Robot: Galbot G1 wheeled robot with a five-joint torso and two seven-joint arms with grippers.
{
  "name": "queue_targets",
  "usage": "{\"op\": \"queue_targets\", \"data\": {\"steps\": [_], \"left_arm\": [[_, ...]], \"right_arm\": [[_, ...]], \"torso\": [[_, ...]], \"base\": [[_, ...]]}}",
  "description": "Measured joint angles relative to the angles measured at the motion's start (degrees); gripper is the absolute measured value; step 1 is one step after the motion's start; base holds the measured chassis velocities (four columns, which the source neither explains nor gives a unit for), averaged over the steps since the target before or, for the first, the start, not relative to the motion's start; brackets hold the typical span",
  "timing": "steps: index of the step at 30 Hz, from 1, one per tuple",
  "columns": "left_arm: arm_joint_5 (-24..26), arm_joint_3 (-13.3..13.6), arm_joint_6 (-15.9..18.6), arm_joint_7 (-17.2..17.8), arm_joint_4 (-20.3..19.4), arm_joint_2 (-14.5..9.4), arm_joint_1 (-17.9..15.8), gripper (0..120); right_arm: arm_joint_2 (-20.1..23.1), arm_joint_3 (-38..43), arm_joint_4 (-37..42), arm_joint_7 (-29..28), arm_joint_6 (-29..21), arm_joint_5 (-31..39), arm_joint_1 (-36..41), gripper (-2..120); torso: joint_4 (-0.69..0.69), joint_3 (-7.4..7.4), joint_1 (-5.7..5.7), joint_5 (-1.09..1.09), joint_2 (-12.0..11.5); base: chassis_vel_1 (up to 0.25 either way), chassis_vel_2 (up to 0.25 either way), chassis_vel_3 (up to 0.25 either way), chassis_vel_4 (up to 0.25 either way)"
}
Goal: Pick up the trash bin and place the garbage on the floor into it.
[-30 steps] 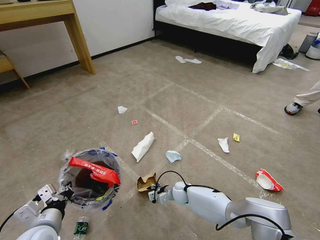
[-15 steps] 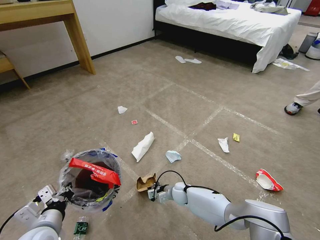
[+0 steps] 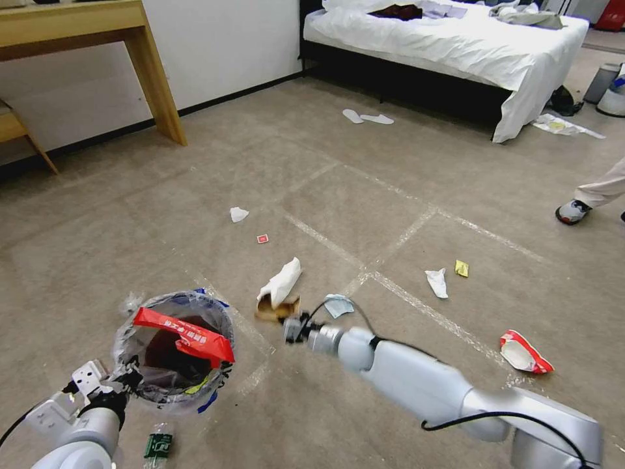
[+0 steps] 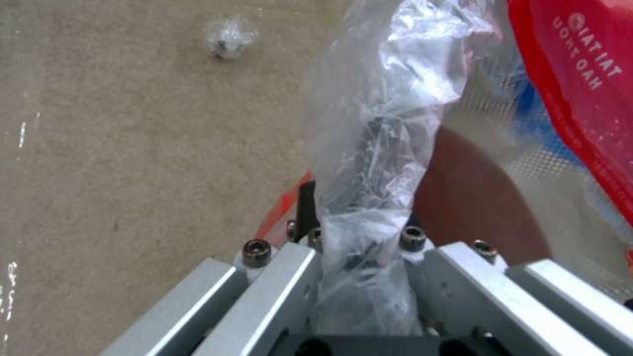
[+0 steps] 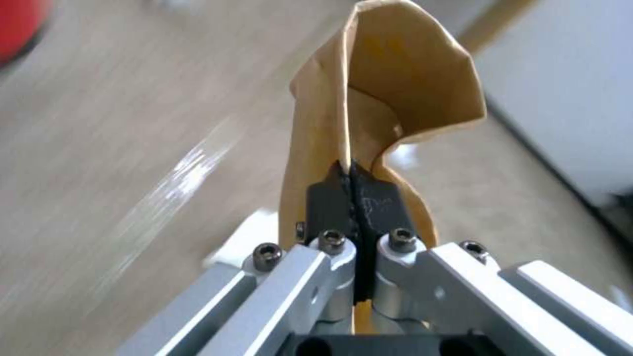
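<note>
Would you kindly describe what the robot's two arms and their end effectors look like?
Both arms have smooth, rounded silver-white shells with black cables looping along them. The right end effector has bare aluminium fingers fastened with dark hex screws and tipped with black pads. The left end effector is built the same way, with a pale perforated bracket beside its wrist in the head view.

1. The floor (image 3: 364, 195) is tan carpet crossed by shiny tape lines.
2. On it lie a long white paper (image 3: 281, 284), a small white tissue (image 3: 239, 213) and a red scrap (image 3: 262, 238).
3. A red wrapper (image 3: 524, 354) (torn open) lies by the tape.
</note>
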State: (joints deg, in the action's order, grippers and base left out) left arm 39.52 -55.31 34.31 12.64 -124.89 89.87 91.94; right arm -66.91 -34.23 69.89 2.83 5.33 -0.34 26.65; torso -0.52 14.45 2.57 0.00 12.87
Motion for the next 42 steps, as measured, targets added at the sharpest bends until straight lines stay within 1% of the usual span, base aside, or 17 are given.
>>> {"op": "queue_targets", "data": {"steps": [1,3,4,6,7,9,10,11,13,14,18,20,25,27,30,34,42], "left_arm": [[0.0,0.0,0.0,0.0,0.0,0.0,0.0,1],[0.2,0.5,0.3,0.1,-0.3,-0.1,0.0,1],[0.2,0.5,0.3,0.1,-0.3,-0.1,0.0,1],[0.5,1.1,0.8,0.4,-0.5,-0.2,-0.3,1],[0.5,1.1,0.8,0.4,-0.5,-0.2,-0.3,1],[0.6,1.7,1.2,0.7,-0.6,-0.2,-0.7,1],[0.6,1.7,1.2,0.7,-0.6,-0.2,-0.7,1],[0.6,2.0,1.3,0.8,-0.6,-0.2,-0.9,1],[0.6,2.1,1.4,0.8,-0.6,-0.2,-1.0,1],[0.6,2.3,1.5,0.9,-0.6,-0.1,-1.1,1],[0.6,2.4,1.5,0.9,-0.6,-0.1,-1.2,1],[0.6,2.7,1.7,0.9,-0.6,0.0,-1.4,1],[0.6,2.8,1.7,1.0,-0.5,0.0,-1.6,1],[0.6,2.7,1.8,1.0,-0.5,0.0,-1.6,1],[0.7,2.6,1.8,1.1,-0.5,0.0,-1.7,1],[0.8,2.6,1.9,1.1,-0.1,-0.1,-1.9,1],[0.9,2.8,2.1,1.3,0.2,-0.1,-2.7,1]], "right_arm": [[0.0,0.0,0.0,0.0,0.0,0.0,0.0,0],[4.8,5.9,10.2,-0.3,-2.4,6.8,0.8,0],[4.8,5.9,10.2,-0.3,-2.4,6.8,0.8,0],[8.3,9.2,19.3,-0.3,-4.1,15.5,1.2,0],[8.3,9.2,19.3,-0.3,-4.1,15.5,1.2,0],[10.3,10.7,27.5,-0.2,-5.0,24.6,1.2,0],[10.3,10.7,27.5,-0.2,-5.0,24.6,1.2,0],[10.6,10.9,29.4,-0.2,-5.0,27.1,1.2,0],[10.7,10.9,30.2,-0.2,-5.0,28.1,1.2,0],[10.8,10.8,32.5,-0.1,-5.0,30.7,1.3,0],[10.8,10.7,33.6,-0.1,-5.0,32.0,1.4,0],[10.8,9.5,36.1,-0.3,-5.1,36.0,1.8,0],[10.4,7.9,38.4,-0.8,-5.1,39.8,2.3,0],[10.2,5.4,40.7,-0.9,-5.2,43.8,2.5,0],[10.5,2.8,41.4,-0.4,-4.3,46.0,2.1,0],[11.6,0.5,41.9,1.0,-3.3,45.7,2.6,0],[12.0,0.8,42.0,1.7,-2.5,43.3,4.6,0]], "torso": [[0.0,0.0,0.0,0.0,0.0],[-0.02,0.0,0.0,0.0,0.0],[-0.02,0.0,0.0,0.0,0.0],[-0.03,0.0,0.0,0.01,0.0],[-0.03,0.0,0.0,0.01,0.0],[0.0,0.0,0.0,0.0,0.0],[0.0,0.0,0.0,0.0,0.0],[0.01,0.0,0.0,0.0,0.0],[0.01,0.0,0.0,0.0,0.0],[0.0,0.0,0.0,0.0,0.0],[0.0,0.0,0.0,0.01,0.0],[0.0,0.0,0.0,0.0,0.0],[0.0,0.0,0.0,0.0,0.0],[0.0,0.0,0.0,-0.01,0.0],[0.0,0.0,0.0,0.0,0.0],[-0.01,0.0,0.0,0.0,0.0],[-0.01,0.0,0.0,0.0,0.0]], "base": [[0.0,0.0,0.0,0.0],[0.0,0.0,0.0,0.0],[0.0,0.0,0.0,0.0],[0.0,0.0,0.0,0.0],[0.0,0.0,0.0,0.0],[0.0,0.0,0.0,0.0],[0.0,0.0,0.0,0.0],[0.0,0.0,0.0,0.0],[0.0,0.0,0.0,0.0],[0.0,0.0,0.0,0.0],[0.0,0.0,0.0,0.0],[0.0,0.0,0.0,0.0],[0.0,0.0,0.0,0.0],[0.0,0.0,0.0,0.0],[0.0,0.0,0.0,0.0],[0.0,0.0,0.0,0.0],[0.0,0.0,0.0,0.0]]}}
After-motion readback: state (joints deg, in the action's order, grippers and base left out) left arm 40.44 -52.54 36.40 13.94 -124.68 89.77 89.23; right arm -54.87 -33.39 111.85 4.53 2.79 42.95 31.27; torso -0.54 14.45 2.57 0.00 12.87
